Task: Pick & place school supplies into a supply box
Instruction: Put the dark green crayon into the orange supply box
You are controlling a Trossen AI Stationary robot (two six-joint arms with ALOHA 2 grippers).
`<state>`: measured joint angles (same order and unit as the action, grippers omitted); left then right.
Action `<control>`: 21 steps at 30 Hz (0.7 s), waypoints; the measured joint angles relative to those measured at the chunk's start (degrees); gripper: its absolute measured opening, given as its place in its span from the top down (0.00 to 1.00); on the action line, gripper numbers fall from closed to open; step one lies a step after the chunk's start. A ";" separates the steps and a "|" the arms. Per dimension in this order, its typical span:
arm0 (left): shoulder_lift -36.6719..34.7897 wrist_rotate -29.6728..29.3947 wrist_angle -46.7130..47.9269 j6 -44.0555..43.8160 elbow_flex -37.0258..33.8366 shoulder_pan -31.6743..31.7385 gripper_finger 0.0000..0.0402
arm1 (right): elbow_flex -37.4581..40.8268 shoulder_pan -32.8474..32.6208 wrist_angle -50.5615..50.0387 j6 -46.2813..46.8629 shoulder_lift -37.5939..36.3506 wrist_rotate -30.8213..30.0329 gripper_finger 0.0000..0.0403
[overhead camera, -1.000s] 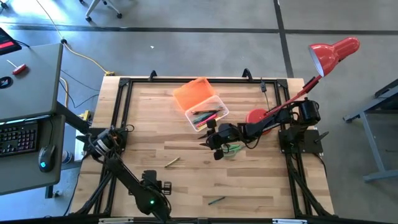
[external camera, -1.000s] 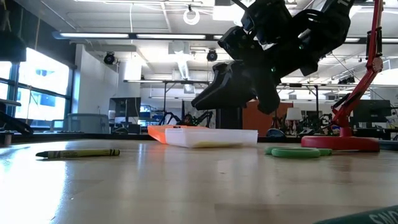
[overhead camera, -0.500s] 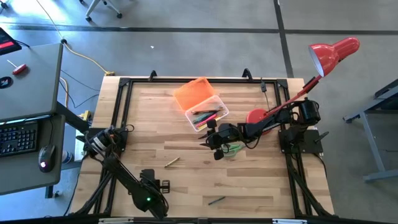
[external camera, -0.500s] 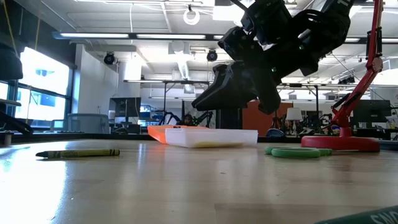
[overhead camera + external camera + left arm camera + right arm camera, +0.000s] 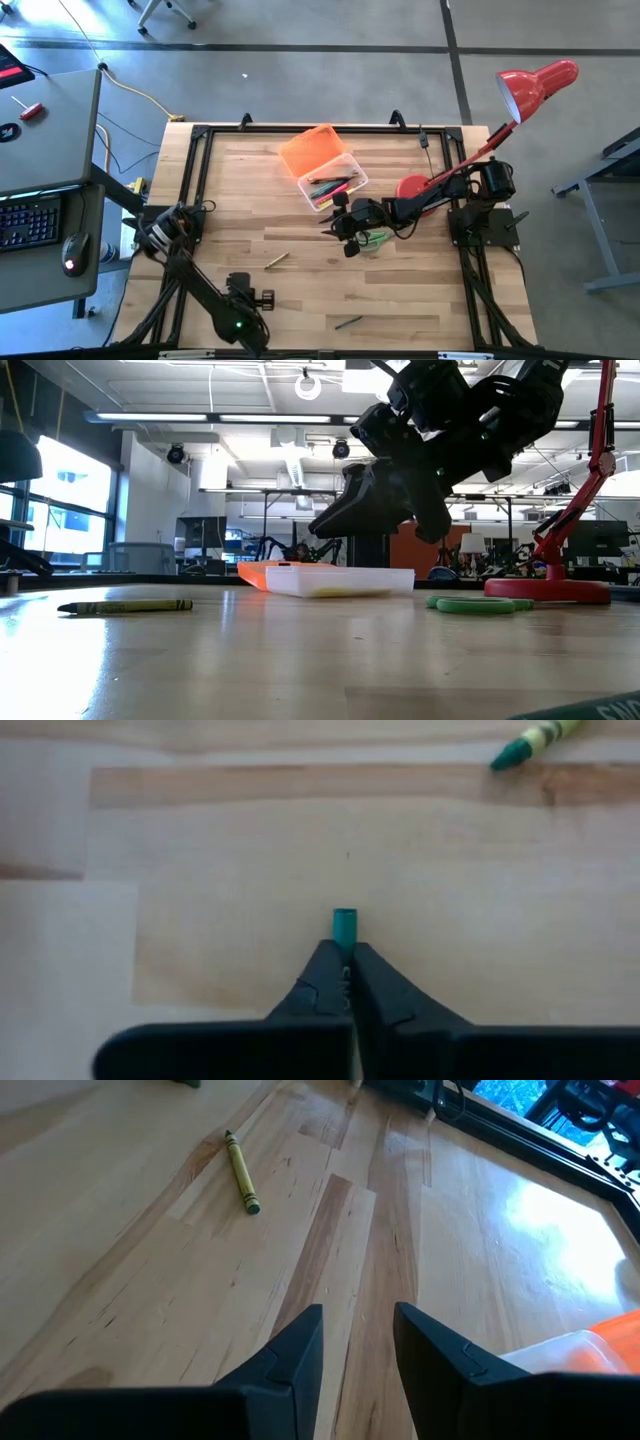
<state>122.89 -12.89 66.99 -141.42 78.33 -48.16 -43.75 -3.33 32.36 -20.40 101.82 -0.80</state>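
1. Left gripper is low at the near-left part of the wooden table, fingers pinched together on a teal crayon; a short stub of it sticks out past the fingertips.
2. From overhead the left arm's gripper end sits near the front edge, well apart from the supply box.
3. Right gripper hangs above mid-table, fingers apart, nothing between them.
4. From overhead the right gripper is just in front of the supply box, over the green-handled scissors.
5. Supply box is a clear tray with pens and markers lying inside; its orange lid is flipped open toward the table's far side.
6. In the low view the box rests flat on the table, orange lid behind it, and the right gripper is up off the surface.
7. Scissors' green loops lie flat, just beside the red lamp's round base.
8. Yellow-green crayon lies loose on the table between the two grippers; it also shows in the right wrist view and the low view.
9. A dark pen or pencil lies near the front edge, right of the left gripper.
10. Red desk lamp stands at the right side, head reaching past the table edge.
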 joint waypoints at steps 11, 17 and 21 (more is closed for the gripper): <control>3.24 -8.73 10.67 -3.50 -0.87 0.45 0.69 | 0.00 0.00 0.20 -0.46 0.00 0.19 0.74; 4.54 -11.20 7.10 -5.44 -4.05 0.11 0.72 | 0.00 0.00 -0.27 -0.04 -0.01 0.21 0.74; 5.26 -10.21 9.48 -5.92 -2.59 -0.57 0.76 | 0.00 0.02 -0.37 0.82 -0.02 0.64 0.74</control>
<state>128.15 -23.10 76.47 -147.34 75.73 -48.73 -43.75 -3.31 31.99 -19.59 101.80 -0.15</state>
